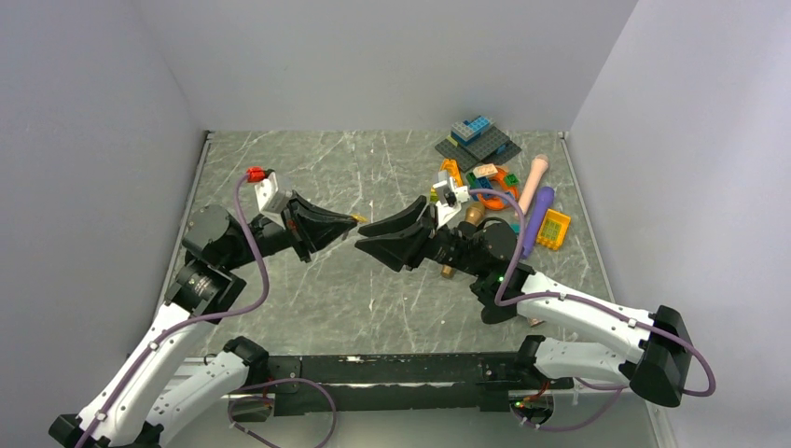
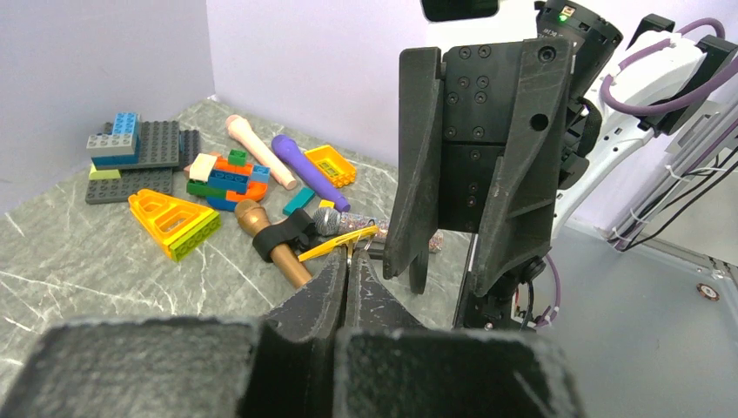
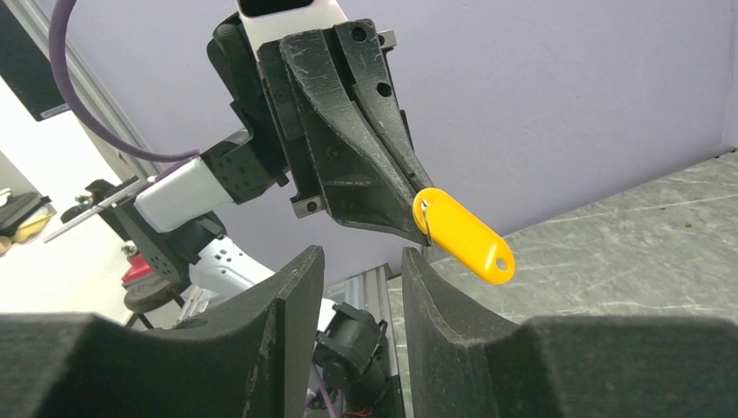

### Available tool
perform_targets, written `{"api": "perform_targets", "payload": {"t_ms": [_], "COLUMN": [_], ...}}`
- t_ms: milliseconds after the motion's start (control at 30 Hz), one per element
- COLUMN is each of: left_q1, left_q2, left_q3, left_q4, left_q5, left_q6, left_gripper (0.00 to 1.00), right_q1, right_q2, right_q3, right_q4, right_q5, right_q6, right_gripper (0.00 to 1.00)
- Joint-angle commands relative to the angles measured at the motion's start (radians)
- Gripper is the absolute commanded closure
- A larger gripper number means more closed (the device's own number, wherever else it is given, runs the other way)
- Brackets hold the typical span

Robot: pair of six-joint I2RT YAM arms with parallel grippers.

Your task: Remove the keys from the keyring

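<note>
My left gripper (image 1: 353, 220) is shut above the table's middle and pinches the keyring (image 3: 424, 219), a thin grey wire loop at its fingertips. A flat yellow-gold key piece (image 3: 463, 236), oblong with a small hole, hangs from the loop and sticks out past the tips; it also shows in the left wrist view (image 2: 335, 245) and the top view (image 1: 357, 218). My right gripper (image 1: 359, 236) is open and empty, tip to tip with the left, just short of the key. In the right wrist view its fingers (image 3: 296, 287) stand apart below the key.
A pile of toys lies at the back right: a gold toy microphone (image 2: 270, 239), an orange triangle block (image 2: 174, 222), grey brick plates (image 1: 478, 142), a purple stick (image 1: 538, 217) and a pink stick (image 1: 534, 177). Walls close the table's left, back and right.
</note>
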Motion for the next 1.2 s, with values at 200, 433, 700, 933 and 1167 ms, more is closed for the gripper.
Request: {"api": "perform_targets", "payload": {"t_ms": [200, 433, 700, 933, 1167], "left_q1": [0.019, 0.02, 0.02, 0.021, 0.021], "left_q2": [-0.011, 0.001, -0.001, 0.003, 0.006], "left_q3": [-0.014, -0.013, -0.012, -0.011, -0.008], "left_q4": [0.106, 0.106, 0.107, 0.103, 0.1], "left_q5": [0.067, 0.083, 0.09, 0.092, 0.1], "left_q6": [-0.046, -0.046, -0.045, -0.044, -0.042], "left_gripper": [1.0, 1.0, 1.0, 1.0, 1.0], "right_q1": [-0.019, -0.031, -0.041, -0.046, -0.045], "right_q2": [-0.017, -0.003, 0.01, 0.03, 0.057], "right_q3": [0.021, 0.044, 0.078, 0.103, 0.116], "right_q4": [0.025, 0.024, 0.003, 0.0, 0.011], "right_q5": [0.002, -0.006, -0.017, -0.034, -0.056], "right_q6": [-0.003, 0.0, -0.011, -0.01, 0.0], "right_gripper": [0.58, 0.58, 0.59, 0.67, 0.8]}}
